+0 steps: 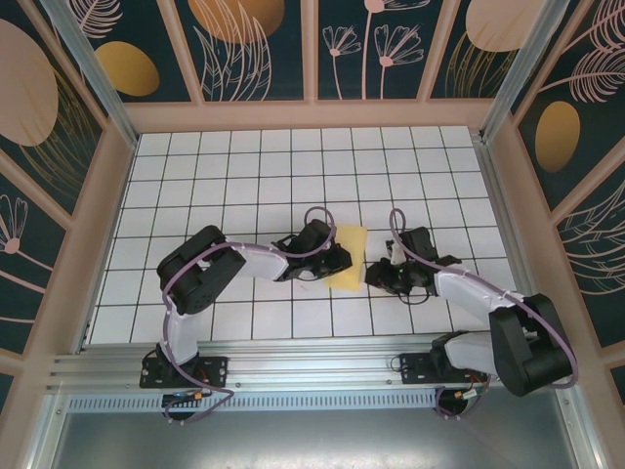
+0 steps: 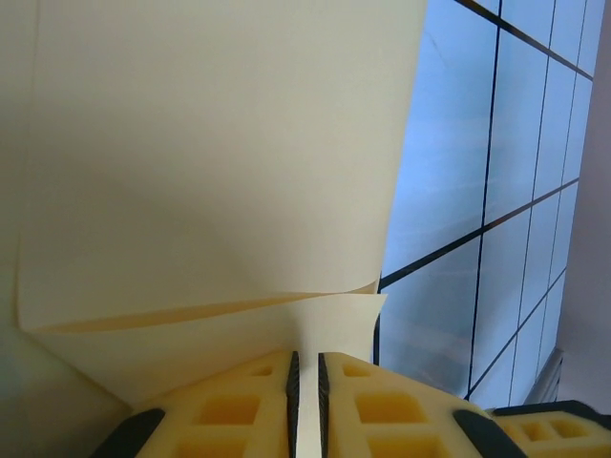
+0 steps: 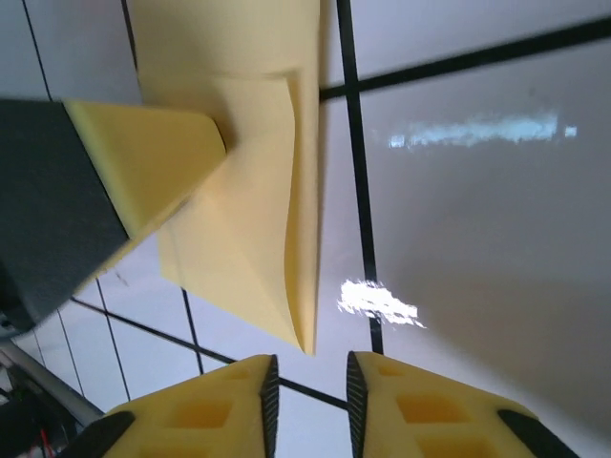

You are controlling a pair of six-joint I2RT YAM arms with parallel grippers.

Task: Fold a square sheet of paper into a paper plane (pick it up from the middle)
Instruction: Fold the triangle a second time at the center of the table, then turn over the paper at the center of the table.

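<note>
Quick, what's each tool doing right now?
Left tool: opening around a flap of the folded yellow paper.
Right tool: slightly open, holding nothing; the paper's corner lies just ahead of it.

White grid-tiled table [image 1: 244, 176], pale wooden frame [image 1: 312, 115] around it, dark floral wall panels [image 1: 254, 49], aluminium rail [image 1: 293, 376] at near edge

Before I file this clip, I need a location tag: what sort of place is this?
Probably a robot test enclosure: white grid-tiled table, floral-printed wall panels around it, aluminium rail in front.
</note>
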